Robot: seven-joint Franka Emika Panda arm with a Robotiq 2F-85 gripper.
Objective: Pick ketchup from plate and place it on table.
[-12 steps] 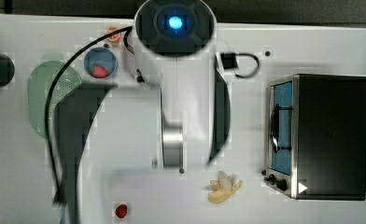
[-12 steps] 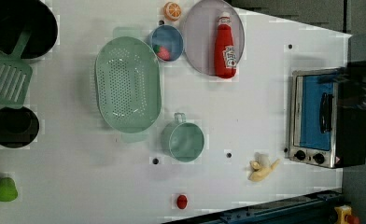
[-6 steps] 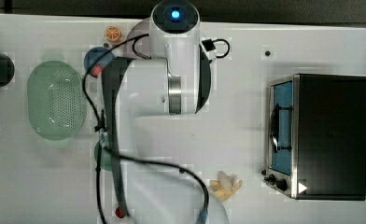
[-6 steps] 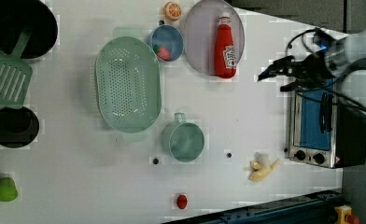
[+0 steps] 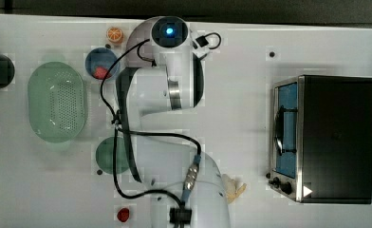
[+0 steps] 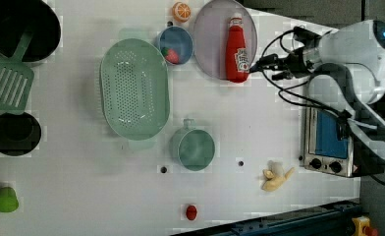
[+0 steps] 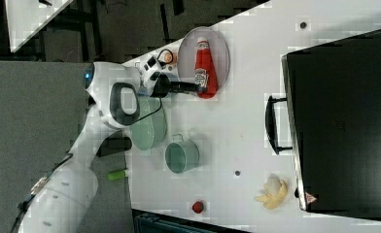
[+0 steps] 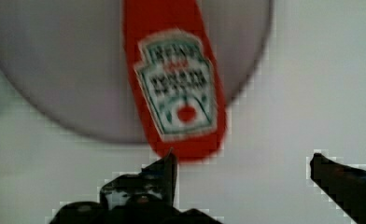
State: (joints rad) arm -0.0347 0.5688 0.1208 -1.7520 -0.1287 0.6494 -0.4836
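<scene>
The ketchup [image 6: 237, 49] lies flat on the plate [image 6: 210, 44], cap toward the far edge of the table [image 6: 82, 187] in the left view and its base overhanging the plate's near rim. The gripper [image 6: 261, 65] hangs just to the left view's right of the bottle's base, jaws spread wide and holding nothing (the fingers [image 8: 165, 170] stand well apart in the wrist view, one tip just short of the bottle's base end). In the right view the gripper [image 7: 191, 87] points at the bottle's lower body from the right view's left, near it; whether it touches I cannot tell. In the left view, a blue bowl [image 6: 175, 45] sits just left of the plate, and a green basket [image 6: 134, 88] further left.
</scene>
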